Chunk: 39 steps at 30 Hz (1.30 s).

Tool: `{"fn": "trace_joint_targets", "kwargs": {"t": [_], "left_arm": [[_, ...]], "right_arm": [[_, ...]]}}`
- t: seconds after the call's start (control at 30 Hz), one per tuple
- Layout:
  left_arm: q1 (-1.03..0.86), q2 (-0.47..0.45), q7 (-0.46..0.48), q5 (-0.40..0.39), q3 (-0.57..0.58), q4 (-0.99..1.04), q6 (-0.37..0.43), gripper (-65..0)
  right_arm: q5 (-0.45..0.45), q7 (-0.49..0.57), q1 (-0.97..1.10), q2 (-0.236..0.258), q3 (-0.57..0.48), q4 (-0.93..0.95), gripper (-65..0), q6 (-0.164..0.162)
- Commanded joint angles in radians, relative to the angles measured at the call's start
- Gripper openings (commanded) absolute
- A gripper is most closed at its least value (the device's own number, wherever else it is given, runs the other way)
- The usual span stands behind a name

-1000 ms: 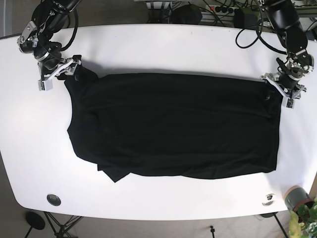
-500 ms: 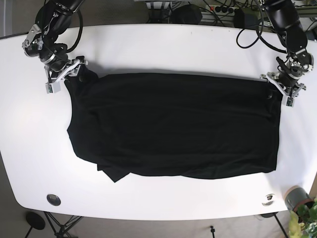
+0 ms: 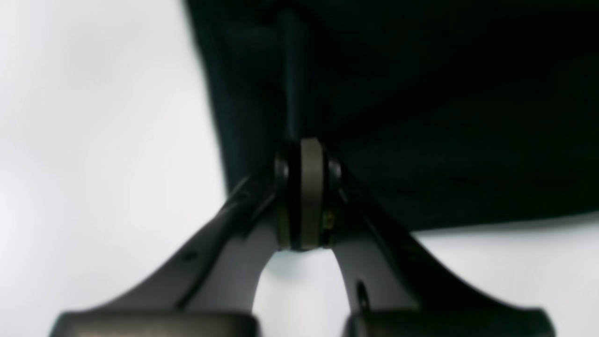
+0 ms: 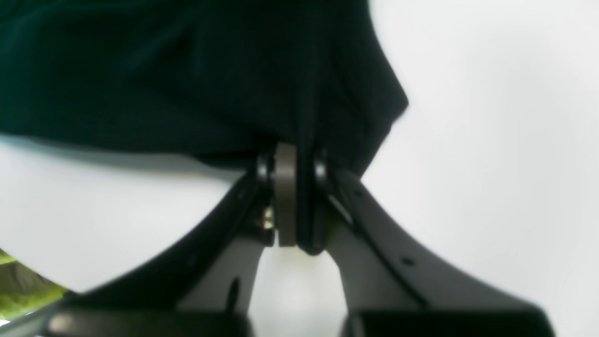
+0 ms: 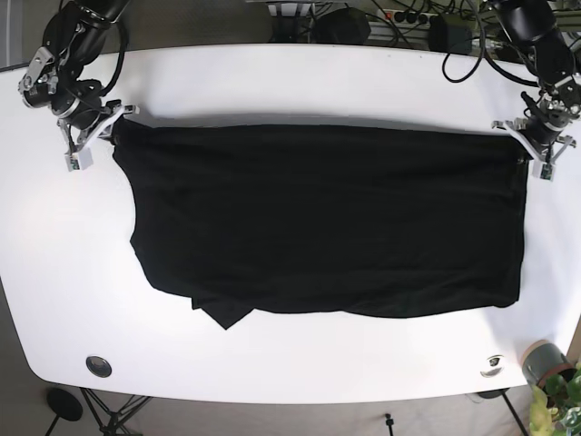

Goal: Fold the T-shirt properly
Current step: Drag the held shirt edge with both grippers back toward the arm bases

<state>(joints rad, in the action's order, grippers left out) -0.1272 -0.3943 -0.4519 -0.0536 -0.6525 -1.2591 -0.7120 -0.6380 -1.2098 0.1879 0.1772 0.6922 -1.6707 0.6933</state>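
A black T-shirt (image 5: 327,218) lies spread wide across the white table (image 5: 300,82), its top edge pulled taut between both grippers. My right gripper (image 5: 102,134), at the base view's left, is shut on the shirt's top left corner; in the right wrist view black cloth (image 4: 196,75) is pinched between the closed pads (image 4: 285,196). My left gripper (image 5: 536,145), at the base view's right, is shut on the top right corner; the left wrist view shows cloth (image 3: 421,103) clamped at the pads (image 3: 311,192). The bottom left hem is bunched with a flap sticking out.
A round black grommet (image 5: 98,366) sits in the table near the front left edge. A small grey pot with a green plant (image 5: 549,368) stands off the front right corner. Cables and dark gear (image 5: 363,18) lie behind the table's far edge.
Both grippers have moved outward and toward the far edge, stretching the shirt's top edge straight. The shirt has shifted up the table and now spans wider.
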Motion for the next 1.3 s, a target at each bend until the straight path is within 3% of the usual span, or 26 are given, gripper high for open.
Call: {"fn": "trace_joint_targets", "kwargs": {"t": [0.0,0.13,0.37,0.83,0.93,1.1,1.17,1.27], "left_arm": [[0.010,-0.030,-0.009,-0.004,-0.028,-0.024,0.014,-65.0],[-0.004,-0.030,-0.061,-0.004,-0.082,-0.034,0.014,-65.0],[-0.088,-0.024,-0.149,-0.004,-0.123,-0.170,0.014,-65.0],[-0.239,0.010,-0.160,-0.005,-0.128,-0.273,0.014,-65.0],[-0.253,0.010,-0.160,-0.005,-0.128,-0.279,0.014,-57.2],[-0.253,0.011,-0.160,-0.007,-0.128,-0.284,0.014,-43.6],[-0.251,0.011,-0.160,-0.009,-0.128,-0.304,0.014,-42.5],[-0.249,0.011,-0.160,-0.030,-0.128,-0.339,0.014,-42.5]], "right_arm": [[-0.009,0.000,0.002,0.029,0.004,-0.047,-62.1,0.005],[-0.015,-0.055,0.037,0.052,0.010,-0.067,-62.3,0.005],[-0.090,-0.058,0.135,0.075,0.011,-0.134,-62.3,0.005],[-0.099,-0.057,0.264,0.100,0.011,-0.148,-62.0,0.005],[-0.098,-0.057,0.272,0.103,0.013,-0.148,-55.3,0.005],[-0.101,-0.055,0.284,0.101,0.014,-0.156,-31.2,0.005],[-0.101,-0.055,0.284,0.098,0.039,-0.184,-23.6,0.005],[-0.101,-0.055,0.285,0.074,0.063,-0.231,-20.9,0.005]]}}
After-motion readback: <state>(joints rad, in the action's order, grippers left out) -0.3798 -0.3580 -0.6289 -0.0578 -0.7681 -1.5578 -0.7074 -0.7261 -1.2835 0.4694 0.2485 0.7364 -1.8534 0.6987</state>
